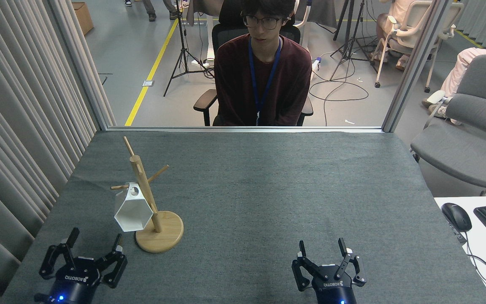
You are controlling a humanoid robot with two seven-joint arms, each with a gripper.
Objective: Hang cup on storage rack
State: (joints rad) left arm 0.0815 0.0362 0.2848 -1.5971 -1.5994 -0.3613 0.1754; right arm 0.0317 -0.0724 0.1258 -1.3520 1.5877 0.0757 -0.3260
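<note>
The small white hexagonal faceted cup (132,212) is hanging by its rim tab from the light wooden mug-tree storage rack (147,202); both the left hand (94,251) and right hand (322,253) are open, empty and still moving, so hanging appears complete.

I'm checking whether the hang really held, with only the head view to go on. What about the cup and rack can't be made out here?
- Whether a peg passes through the tab hole of the cup: too small, and the cup covers the peg.
- The far-left rim of the storage rack base: hidden behind the cup.
- The cup's far side: faces away.
- Both arms behind the left gripper and right gripper: cut off by the bottom edge.
</note>
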